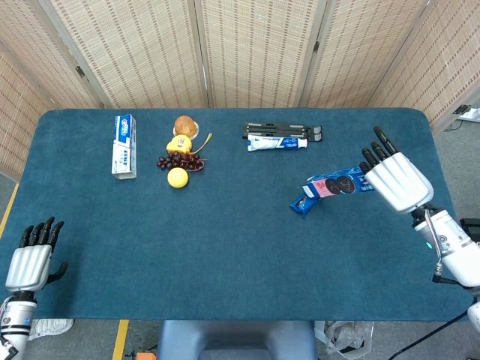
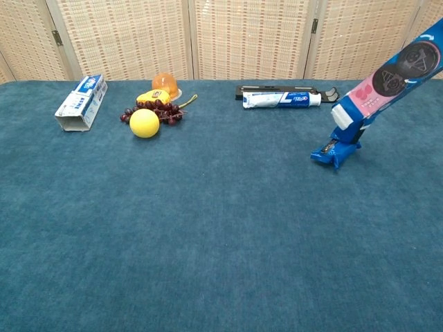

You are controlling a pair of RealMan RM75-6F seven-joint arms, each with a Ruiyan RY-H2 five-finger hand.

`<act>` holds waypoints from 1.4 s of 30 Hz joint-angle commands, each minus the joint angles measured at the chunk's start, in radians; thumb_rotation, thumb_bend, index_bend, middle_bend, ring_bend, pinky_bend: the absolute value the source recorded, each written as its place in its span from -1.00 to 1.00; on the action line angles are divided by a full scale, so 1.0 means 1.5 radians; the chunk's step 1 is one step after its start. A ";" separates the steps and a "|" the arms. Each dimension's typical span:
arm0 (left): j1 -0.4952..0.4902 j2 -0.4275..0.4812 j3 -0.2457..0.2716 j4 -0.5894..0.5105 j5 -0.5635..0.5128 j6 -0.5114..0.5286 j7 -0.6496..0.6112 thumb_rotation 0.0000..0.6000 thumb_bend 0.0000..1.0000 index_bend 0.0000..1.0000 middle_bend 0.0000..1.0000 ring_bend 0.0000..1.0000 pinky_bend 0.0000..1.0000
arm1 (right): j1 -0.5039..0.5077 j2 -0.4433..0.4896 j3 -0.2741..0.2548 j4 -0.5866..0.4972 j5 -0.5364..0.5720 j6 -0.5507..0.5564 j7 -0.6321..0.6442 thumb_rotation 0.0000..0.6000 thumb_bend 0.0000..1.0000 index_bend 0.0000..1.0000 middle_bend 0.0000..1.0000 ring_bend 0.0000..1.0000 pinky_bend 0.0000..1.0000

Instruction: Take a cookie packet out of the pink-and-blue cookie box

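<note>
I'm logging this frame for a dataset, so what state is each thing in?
cookie box: held tilted, open end down, off the table
cookie packet: sliding out of the box, tip on the table
right hand: grips the box's upper end
left hand: holds nothing, fingers apart
toothpaste box: lying flat
toothpaste tube: lying flat, capped
lemon: resting beside grapes

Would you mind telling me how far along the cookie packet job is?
Done: the right hand has the cookie box lifted and tilted, open end down. In hand: a blue packet is sliding out, its tip on the table. Left: getting it fully clear. The left hand is idle.
</note>
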 commanded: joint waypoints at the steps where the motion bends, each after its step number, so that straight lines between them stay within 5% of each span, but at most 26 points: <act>1: -0.002 -0.002 -0.001 0.001 -0.004 -0.004 0.004 1.00 -0.29 -1.00 -1.00 -1.00 -1.00 | -0.010 0.017 0.004 -0.013 0.000 0.014 0.004 1.00 -0.56 0.11 -0.40 -0.57 -1.00; 23: -0.004 -0.002 0.004 -0.001 -0.003 -0.002 0.004 1.00 -0.29 -1.00 -1.00 -1.00 -1.00 | -0.063 0.119 0.032 -0.143 -0.023 0.091 0.154 1.00 -0.57 0.11 -0.40 -0.59 -1.00; 29: -0.004 0.001 0.007 -0.003 0.003 -0.002 -0.003 1.00 -0.29 -1.00 -1.00 -1.00 -1.00 | -0.062 0.037 0.003 -0.091 -0.029 0.051 0.247 1.00 -0.56 0.11 -0.40 -0.59 -1.00; 42: -0.006 0.009 0.007 -0.005 0.000 -0.012 -0.017 1.00 -0.29 -1.00 -1.00 -1.00 -1.00 | -0.075 -0.218 -0.054 0.176 -0.081 0.080 0.391 1.00 -0.56 0.11 -0.41 -0.58 -1.00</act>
